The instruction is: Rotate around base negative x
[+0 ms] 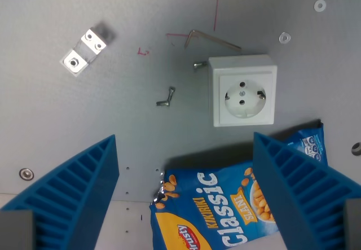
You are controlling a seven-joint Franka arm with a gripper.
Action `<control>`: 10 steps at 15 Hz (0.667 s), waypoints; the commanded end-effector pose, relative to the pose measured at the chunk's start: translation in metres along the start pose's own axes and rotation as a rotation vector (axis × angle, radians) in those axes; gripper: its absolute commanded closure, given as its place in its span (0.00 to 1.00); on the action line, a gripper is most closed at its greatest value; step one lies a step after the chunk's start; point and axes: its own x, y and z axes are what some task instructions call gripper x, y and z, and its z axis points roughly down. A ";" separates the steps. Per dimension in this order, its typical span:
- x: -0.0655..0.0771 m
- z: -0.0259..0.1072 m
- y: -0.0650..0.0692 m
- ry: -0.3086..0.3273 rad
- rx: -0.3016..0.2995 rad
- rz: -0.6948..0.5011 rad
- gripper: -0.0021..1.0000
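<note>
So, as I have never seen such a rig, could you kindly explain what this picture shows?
The camera sits on a robot arm's wrist and looks straight down at a grey table. The two ribbed blue shapes at the bottom are the gripper's fingers. They stand apart, open, and hold nothing. Between them lies a blue peanut bag. Above it sits a white socket. Further up lie an Allen key, a screw by the socket, a small bent metal piece, a metal bracket at the wrist view's left, and two washers.
</note>
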 end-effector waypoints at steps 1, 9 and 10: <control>0.000 -0.002 0.000 0.003 -0.014 0.000 0.00; 0.000 -0.002 0.000 -0.010 -0.120 0.003 0.00; 0.000 -0.002 0.000 -0.011 -0.133 0.003 0.00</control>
